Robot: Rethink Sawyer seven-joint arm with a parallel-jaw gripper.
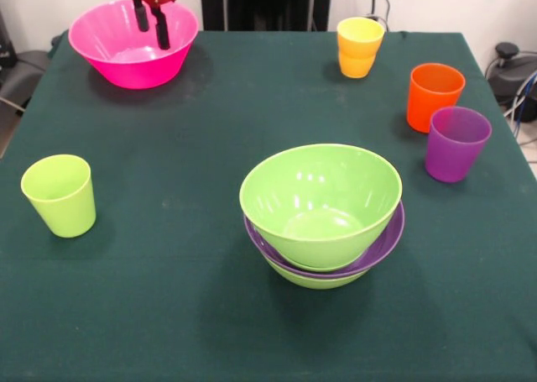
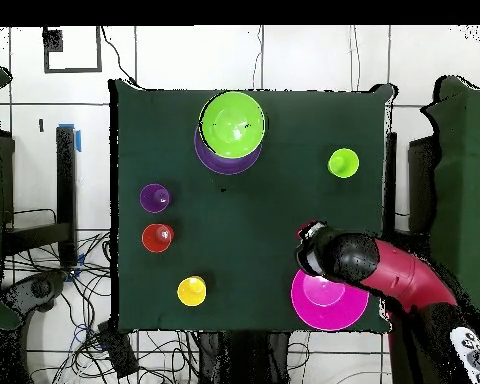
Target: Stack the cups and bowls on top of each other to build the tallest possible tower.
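Right, we're looking at the tower (image 1: pixel 322 222) just below the middle of the front view: a deep lime green bowl (image 1: pixel 320 199) sits in a wide shallow purple bowl (image 1: pixel 379 246), and under that a second lime green bowl (image 1: pixel 313 279) peeks out at the bottom. All three are glossy, round plastic, with light glinting off the inside of the top one. In the overhead view the same stack (image 2: pixel 230 130) lies at upper centre.

Up at the upper left of the front view we've got the big pink bowl (image 1: pixel 134 48), standing alone on the table (image 1: pixel 185 298), well apart from the stack. The red arm (image 2: pixel 404 278) comes in from the lower right of the overhead view, and the hand (image 1: pixel 151 23) hangs beside the pink bowl with two black fingers (image 1: pixel 160 28) pointing down outside its rim. They stand slightly parted with nothing between them, so we call the hand open.

Around the dark green cloth table we see tapered tumblers, each upright: a lime green cup (image 1: pixel 59 194) at the left, a yellow-orange cup (image 1: pixel 359 46) at upper right, and an orange cup (image 1: pixel 434 95) just beside a translucent purple cup (image 1: pixel 456 143) on the right.
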